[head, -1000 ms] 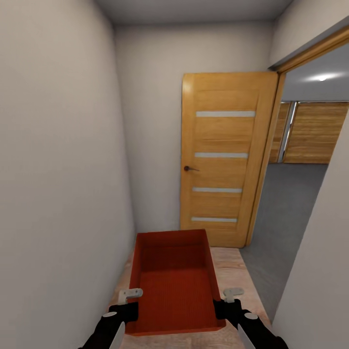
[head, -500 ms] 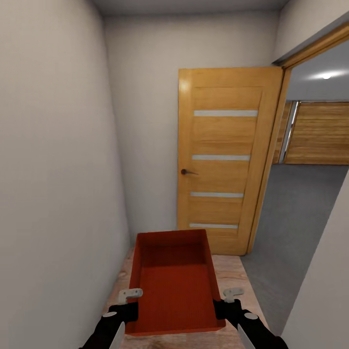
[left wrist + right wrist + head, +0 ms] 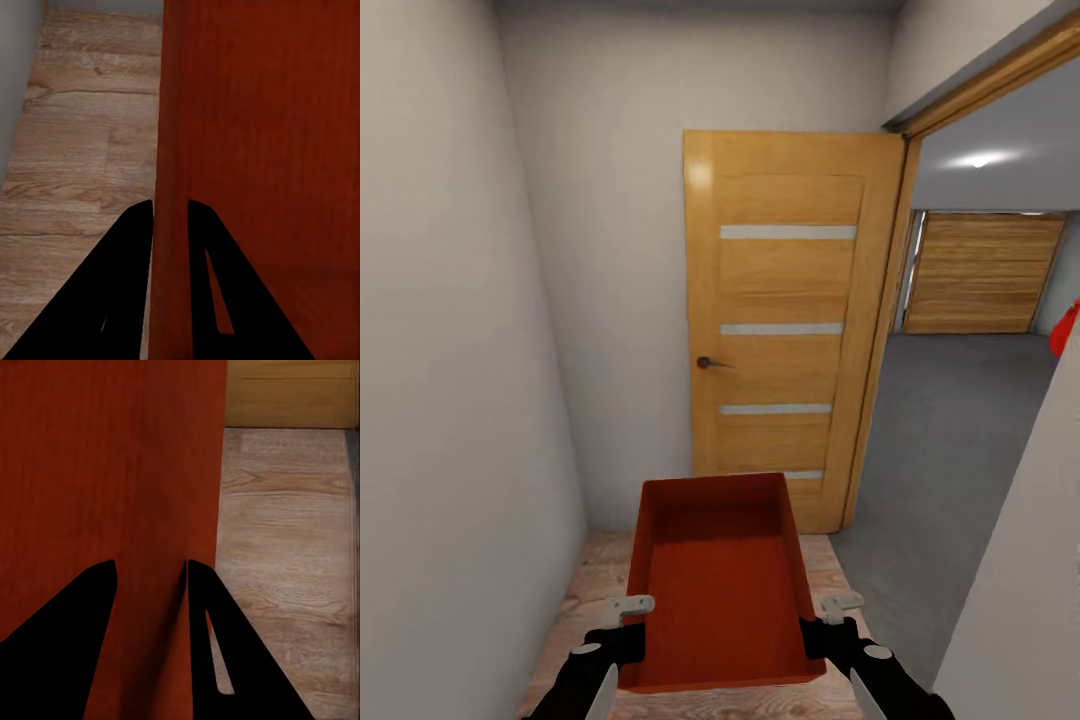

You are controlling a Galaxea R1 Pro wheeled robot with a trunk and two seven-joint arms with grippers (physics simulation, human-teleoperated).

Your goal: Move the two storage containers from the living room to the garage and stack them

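**One bin in transit, garage just ahead**

Head view: an orange-red open-top rectangular storage container (image 3: 717, 585) is carried level between the left hand (image 3: 628, 628) and right hand (image 3: 830, 625), over light wood plank flooring (image 3: 585, 590) in a narrow white hallway. Beside an open oak panel door (image 3: 790, 320), the garage's dark grey concrete floor (image 3: 950, 420) and wood-plank garage door (image 3: 982, 272) show.

Left wrist view: fingers (image 3: 135, 247) clamp one thin container wall.

Right wrist view: fingers (image 3: 201, 607) pinch the opposite wall.

Judged from this, neither placing nor stacking is done yet.

Head camera high, wrist cameras low and close.
Looks forward and down a corridor; wrist views hug opposite walls of one storage container (image 3: 717, 590), shared at lower centre.
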